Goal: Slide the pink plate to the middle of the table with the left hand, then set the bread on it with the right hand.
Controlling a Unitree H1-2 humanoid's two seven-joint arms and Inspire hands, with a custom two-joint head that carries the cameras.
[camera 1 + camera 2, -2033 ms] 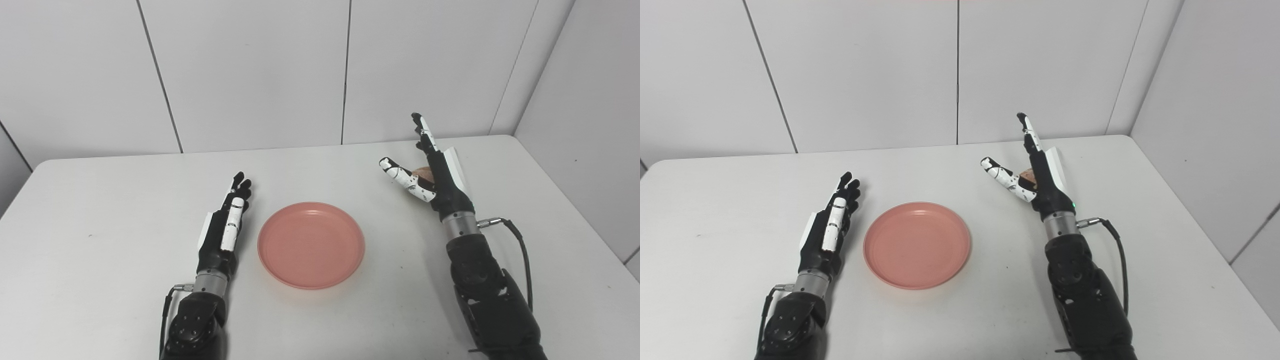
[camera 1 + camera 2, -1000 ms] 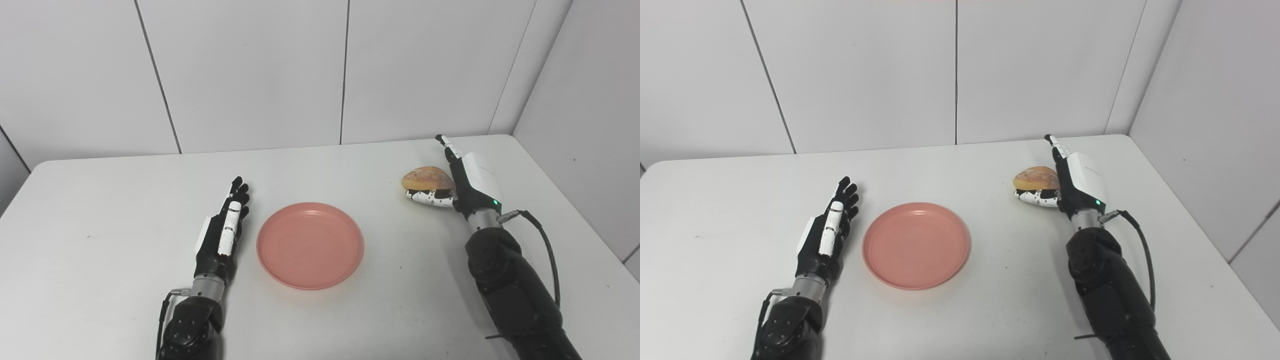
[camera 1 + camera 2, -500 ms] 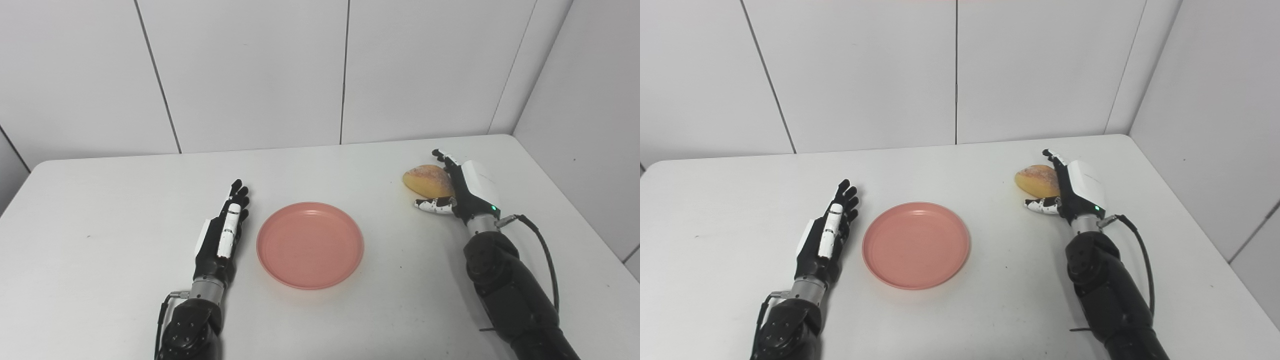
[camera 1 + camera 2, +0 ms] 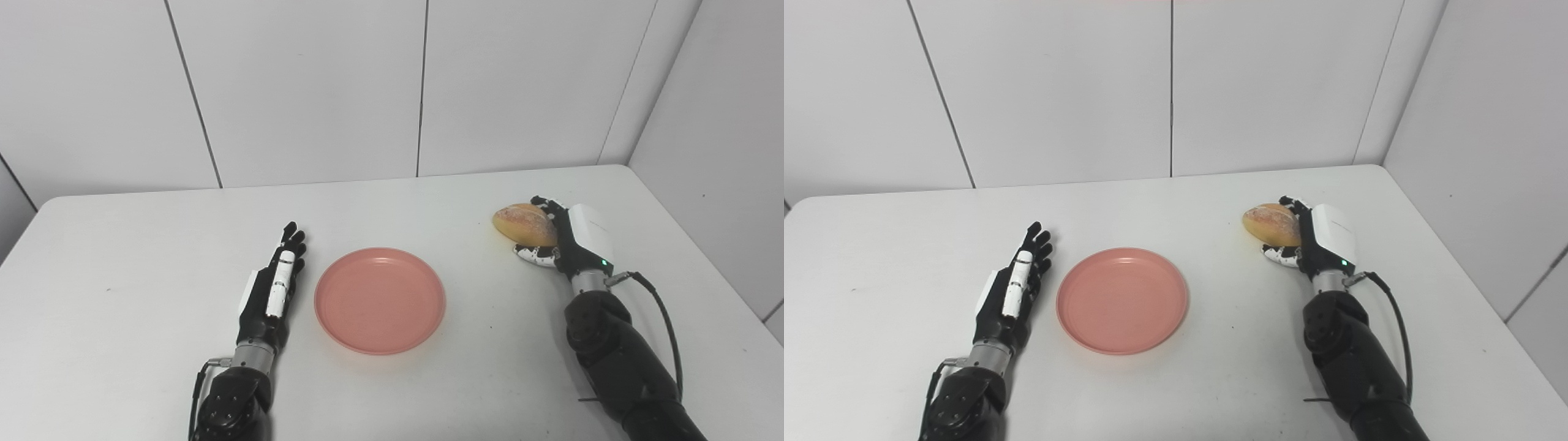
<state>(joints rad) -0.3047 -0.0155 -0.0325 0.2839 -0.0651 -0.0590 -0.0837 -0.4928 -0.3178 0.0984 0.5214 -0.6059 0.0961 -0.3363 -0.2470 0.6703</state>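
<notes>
Right hand (image 4: 560,236) clasped around bread (image 4: 524,224), far right of worktop (image 4: 122,343). Pink plate (image 4: 380,299) at centre; left hand (image 4: 272,291) released, fingers straight, just left of plate.

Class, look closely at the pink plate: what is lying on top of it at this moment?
Nothing lies on the pink plate; its whole inner surface shows bare. The bread is off to its right, gripped in the right hand. The table beneath the plate is covered and cannot be seen.

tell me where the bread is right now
The bread is on the table's right side, gripped by the right hand, well right of the pink plate.
</notes>
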